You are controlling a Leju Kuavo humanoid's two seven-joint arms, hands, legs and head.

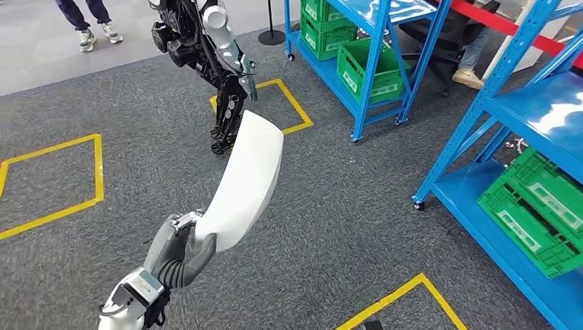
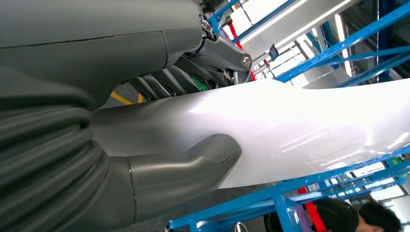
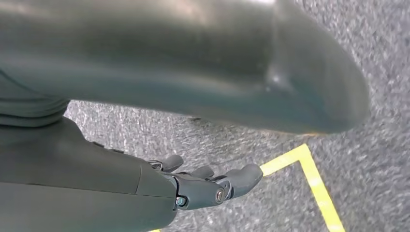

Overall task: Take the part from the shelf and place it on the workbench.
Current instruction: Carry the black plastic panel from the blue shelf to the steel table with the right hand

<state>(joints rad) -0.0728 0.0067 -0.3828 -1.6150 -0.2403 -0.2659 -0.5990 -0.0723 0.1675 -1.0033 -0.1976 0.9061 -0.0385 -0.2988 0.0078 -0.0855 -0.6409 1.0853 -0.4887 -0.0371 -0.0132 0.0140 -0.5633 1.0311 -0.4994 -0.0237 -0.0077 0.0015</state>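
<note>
Over carpet, left hand (image 1: pixel 180 249) fingers (image 2: pixel 193 159) grip white part (image 1: pixel 246 180) (right fingers (image 3: pixel 212 186) empty).

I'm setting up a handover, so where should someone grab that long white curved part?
Take the white curved part at its free upper end, coming from the side away from the left robot hand, which grips the narrow lower end. The panel is thin and broad, so pinch across its flat faces.

Grey carpet (image 1: pixel 357 206) is laid across the floor and is marked with yellow tape squares (image 1: pixel 51 182). Blue metal shelving (image 1: pixel 385 62) (on small casters) is loaded with green crates (image 1: pixel 533 213). A paler strip of floor (image 1: pixel 41 65) is seen beyond.
</note>
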